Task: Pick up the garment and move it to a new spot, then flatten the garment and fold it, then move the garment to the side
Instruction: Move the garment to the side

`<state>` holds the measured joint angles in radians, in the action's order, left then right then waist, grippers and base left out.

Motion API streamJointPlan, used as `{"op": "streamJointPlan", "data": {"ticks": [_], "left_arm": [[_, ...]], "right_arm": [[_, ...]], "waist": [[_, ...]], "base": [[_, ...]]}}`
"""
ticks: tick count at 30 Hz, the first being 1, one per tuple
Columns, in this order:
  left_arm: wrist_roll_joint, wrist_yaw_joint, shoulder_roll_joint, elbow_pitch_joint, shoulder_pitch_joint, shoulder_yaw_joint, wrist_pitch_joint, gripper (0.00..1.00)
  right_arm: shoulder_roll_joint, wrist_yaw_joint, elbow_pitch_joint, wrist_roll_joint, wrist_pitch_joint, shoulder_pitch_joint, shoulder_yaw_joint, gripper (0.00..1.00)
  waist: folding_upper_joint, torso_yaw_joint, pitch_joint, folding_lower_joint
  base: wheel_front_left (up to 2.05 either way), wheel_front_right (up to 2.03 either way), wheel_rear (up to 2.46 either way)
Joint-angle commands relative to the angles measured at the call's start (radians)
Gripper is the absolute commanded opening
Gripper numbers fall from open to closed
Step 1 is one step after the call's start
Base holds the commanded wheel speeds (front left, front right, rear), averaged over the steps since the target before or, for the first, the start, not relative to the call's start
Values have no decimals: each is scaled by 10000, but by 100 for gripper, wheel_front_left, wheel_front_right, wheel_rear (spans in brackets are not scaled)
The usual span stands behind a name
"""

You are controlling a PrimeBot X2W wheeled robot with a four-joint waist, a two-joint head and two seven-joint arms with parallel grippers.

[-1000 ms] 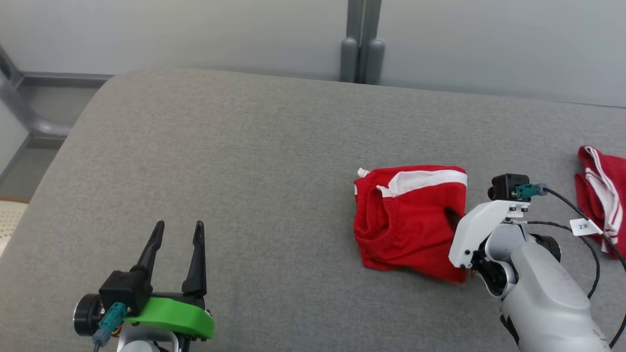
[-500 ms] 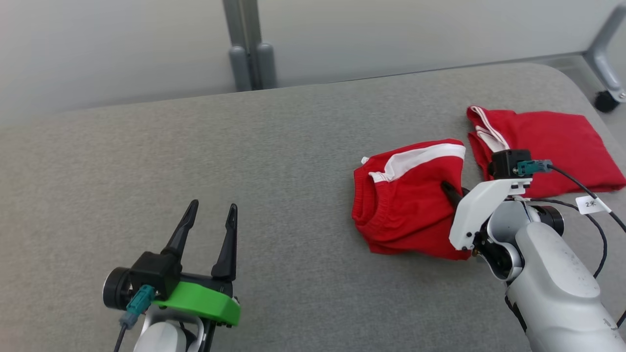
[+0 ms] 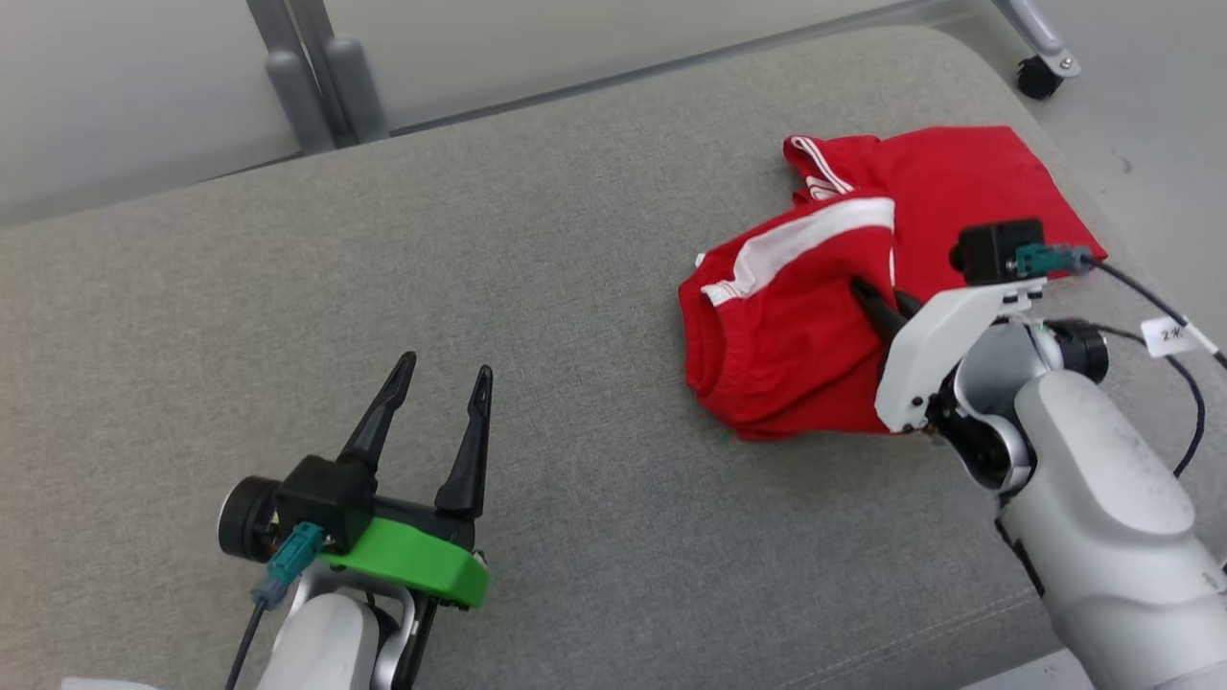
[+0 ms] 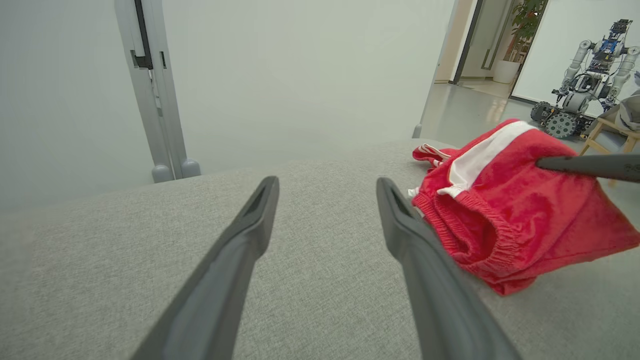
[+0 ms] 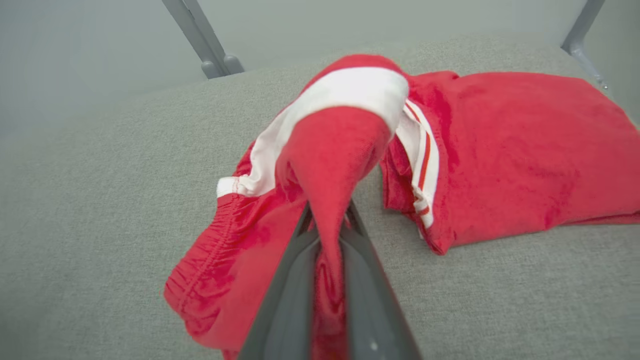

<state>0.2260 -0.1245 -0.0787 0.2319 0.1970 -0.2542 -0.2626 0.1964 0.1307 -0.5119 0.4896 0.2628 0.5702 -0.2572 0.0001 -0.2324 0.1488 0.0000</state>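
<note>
Your right gripper [image 5: 327,225] pinches a raised fold of the shorts [image 3: 767,335]; your left gripper [image 3: 446,364] gapes, well apart to their left.

Right of centre, garment [image 3: 776,335]: red fleecy cloth, matt; white band, ribbed elastic waist. Upper right, second garment [image 3: 968,182]: same fuzzy red cloth. Cushion [image 3: 479,268]: grey coarse-weave fabric, matt. Lower left, left gripper [image 3: 446,364]: dark matt plastic fingers; green mount [image 3: 412,570] smooth plastic, slight sheen. Lower right, forearm shell [image 3: 1102,498]: pale, smooth, slight sheen. Upper left, post [image 3: 307,67]: grey metal, satin.
</note>
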Motion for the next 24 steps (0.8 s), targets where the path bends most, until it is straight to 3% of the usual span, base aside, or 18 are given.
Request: {"op": "streamJointPlan", "data": {"ticks": [1, 8, 17, 24], "left_arm": [[-133, -50, -148, 28, 246, -29, -22, 100], [-161, -54, -498, 53, 962, -416, 175, 100], [-64, -63, -793, 13, 1404, -570, 252, 100], [-16, -65, -832, 43, 1689, -719, 282, 100]], "right_arm": [[232, -1, 184, -28, 37, 385, -201, 0], [1998, -2, 409, 363, 302, 2135, -1443, 0], [4188, -5, -248, 853, 247, 3378, -1757, 0], [4624, -7, -1561, 867, -156, 3644, -1669, 0]], "waist": [[-1, -162, 577, 0], [-1, 322, 1937, 0], [-1, 733, 2893, 0], [-1, 1004, 3352, 0]], "base": [[0, 0, 0], [0, 0, 0], [0, 0, 0], [0, 0, 0]]}}
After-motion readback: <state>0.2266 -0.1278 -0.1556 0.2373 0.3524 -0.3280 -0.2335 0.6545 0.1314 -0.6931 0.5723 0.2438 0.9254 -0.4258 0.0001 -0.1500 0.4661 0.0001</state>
